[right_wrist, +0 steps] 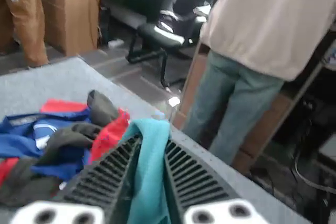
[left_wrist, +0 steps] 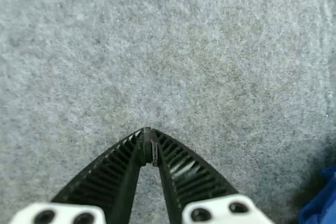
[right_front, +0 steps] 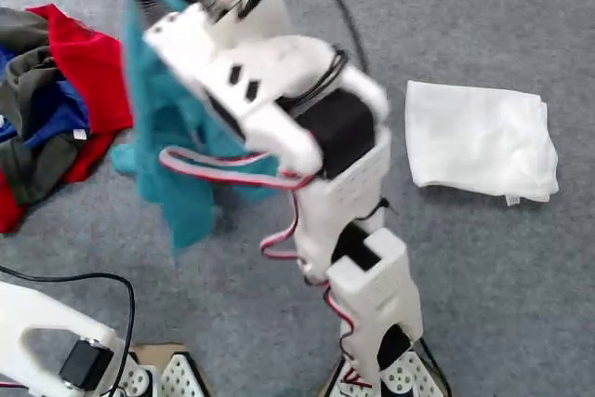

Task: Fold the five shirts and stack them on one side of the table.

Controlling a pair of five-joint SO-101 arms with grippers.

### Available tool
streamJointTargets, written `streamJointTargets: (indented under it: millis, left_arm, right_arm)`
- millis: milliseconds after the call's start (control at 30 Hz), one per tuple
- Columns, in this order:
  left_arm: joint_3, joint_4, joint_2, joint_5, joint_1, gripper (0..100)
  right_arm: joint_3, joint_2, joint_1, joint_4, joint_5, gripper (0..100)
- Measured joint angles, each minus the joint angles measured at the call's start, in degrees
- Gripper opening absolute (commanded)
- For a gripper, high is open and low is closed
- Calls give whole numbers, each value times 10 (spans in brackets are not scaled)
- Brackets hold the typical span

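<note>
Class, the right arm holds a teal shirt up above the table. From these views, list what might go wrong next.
1. The right gripper pinches only a narrow fold of the teal shirt, so it might slip out.
2. The shirt hangs bunched beside the pile of unfolded shirts; it may snag them or land crumpled.
3. The left gripper is shut over bare table, so it probably cannot help spread the cloth.

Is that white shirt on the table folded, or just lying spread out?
Folded: the white shirt lies as a compact, layered rectangle on the grey table.
</note>
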Motion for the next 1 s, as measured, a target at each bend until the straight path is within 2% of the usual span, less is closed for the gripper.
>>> streamJointTargets:
  millis: [167,300,533,767,900,1000]
  left_arm:
    - [0,15,0,-11,15,30]
    - [0,40,0,-27,42,30]
    - [0,58,0,-119,127,30]
    - [0,63,-2,-161,198,29]
    - [11,63,-60,-167,254,29]
    - [65,63,-150,-167,312,29]
  right_arm:
    - [29,88,92,62,0,15]
    - [32,187,146,72,0,15]
    - [32,367,209,3,0,15]
    - [18,489,294,-20,-1,15]
    - [1,546,326,-33,-2,15]
    - [0,544,334,-46,0,15]
